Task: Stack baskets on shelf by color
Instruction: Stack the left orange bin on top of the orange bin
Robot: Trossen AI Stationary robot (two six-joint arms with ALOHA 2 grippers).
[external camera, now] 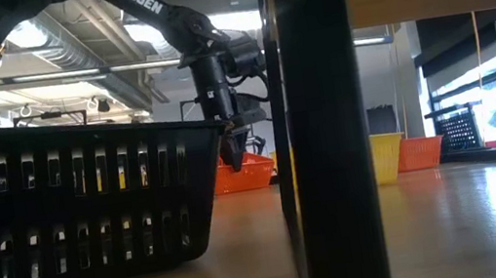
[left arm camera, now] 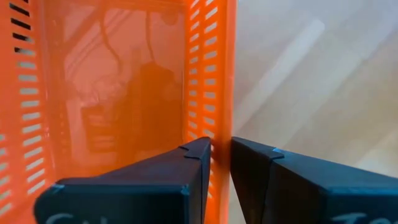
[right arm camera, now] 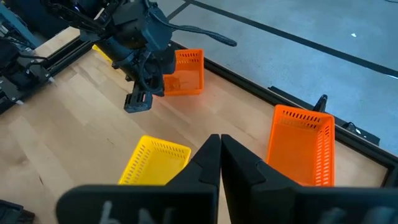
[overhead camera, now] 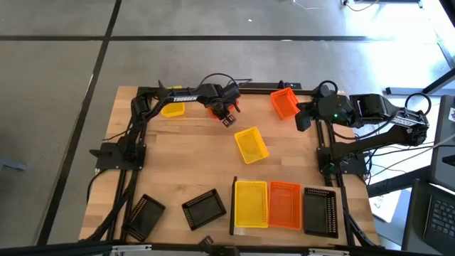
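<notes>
Left wrist view shows the left gripper partly open around the wall of an orange basket at upper left, which should be lifted level toward the shelf's orange stack, while the right gripper is kept closed, empty.

high view straight down on desk, low view level at desk surface, left wrist close on orange basket, right wrist farther off, shares it
</notes>
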